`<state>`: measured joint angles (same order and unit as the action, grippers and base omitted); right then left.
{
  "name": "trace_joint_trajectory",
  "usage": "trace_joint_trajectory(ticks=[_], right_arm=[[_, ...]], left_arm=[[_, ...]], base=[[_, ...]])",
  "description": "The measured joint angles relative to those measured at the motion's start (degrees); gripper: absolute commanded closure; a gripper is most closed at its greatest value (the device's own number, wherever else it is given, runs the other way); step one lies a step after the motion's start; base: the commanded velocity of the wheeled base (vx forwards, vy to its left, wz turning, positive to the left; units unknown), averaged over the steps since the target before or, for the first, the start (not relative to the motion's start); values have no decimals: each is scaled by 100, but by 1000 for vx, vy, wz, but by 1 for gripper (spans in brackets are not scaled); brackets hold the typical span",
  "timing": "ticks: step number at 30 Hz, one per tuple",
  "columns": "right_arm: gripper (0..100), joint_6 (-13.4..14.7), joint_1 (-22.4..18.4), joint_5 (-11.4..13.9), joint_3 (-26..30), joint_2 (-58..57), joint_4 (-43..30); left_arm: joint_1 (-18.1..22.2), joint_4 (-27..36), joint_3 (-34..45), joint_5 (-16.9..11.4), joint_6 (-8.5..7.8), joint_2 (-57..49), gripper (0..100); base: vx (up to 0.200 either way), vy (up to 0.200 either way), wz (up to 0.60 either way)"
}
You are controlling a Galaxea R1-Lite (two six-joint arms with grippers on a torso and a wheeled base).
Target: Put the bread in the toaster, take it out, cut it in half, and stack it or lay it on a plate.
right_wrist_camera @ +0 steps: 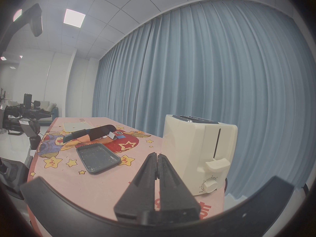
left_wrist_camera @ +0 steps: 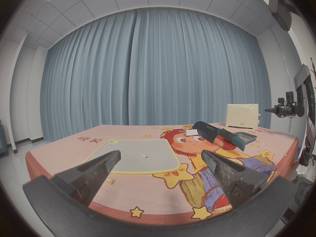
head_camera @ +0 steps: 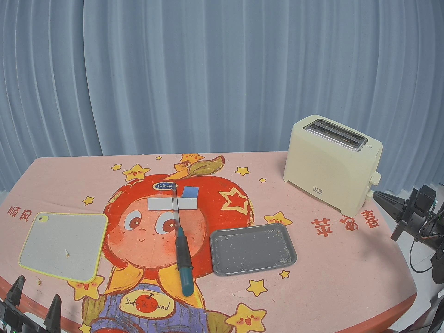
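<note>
The grey tray (head_camera: pixel 252 251) is set near the middle of the table. The toaster (head_camera: pixel 333 163) is placed behind it and to its right, well apart; whether bread sits in the slots cannot be told. The knife (head_camera: pixel 181 241) is laid just left of the tray, its blade propped on a white block (head_camera: pixel 159 203). The cutting board (head_camera: pixel 62 246), marked by a crumb (head_camera: pixel 68 253), is found well to the tray's left. The left gripper (left_wrist_camera: pixel 160 153) is held with fingers spread, empty, nearer than the board. The right gripper (right_wrist_camera: pixel 157 156) is pressed together, empty, far right of the tray, beside the toaster.

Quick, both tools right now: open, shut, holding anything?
Left tool: open, empty.
Right tool: shut, holding nothing.
</note>
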<state>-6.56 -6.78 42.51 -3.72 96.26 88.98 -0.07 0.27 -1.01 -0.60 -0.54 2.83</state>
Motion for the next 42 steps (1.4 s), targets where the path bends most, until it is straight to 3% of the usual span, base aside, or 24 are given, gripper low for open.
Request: trace_joint_trajectory(ticks=[29, 42], right_arm=[[100, -154, -278, -26, 174, 412, -2], [100, -118, -280, -255, 229, 672, 0]], left_arm=[[-2, 0, 0, 0, 0, 0, 0], [-4, 0, 0, -2, 0, 0, 0]], base=[[0, 0, 0], [0, 0, 0]])
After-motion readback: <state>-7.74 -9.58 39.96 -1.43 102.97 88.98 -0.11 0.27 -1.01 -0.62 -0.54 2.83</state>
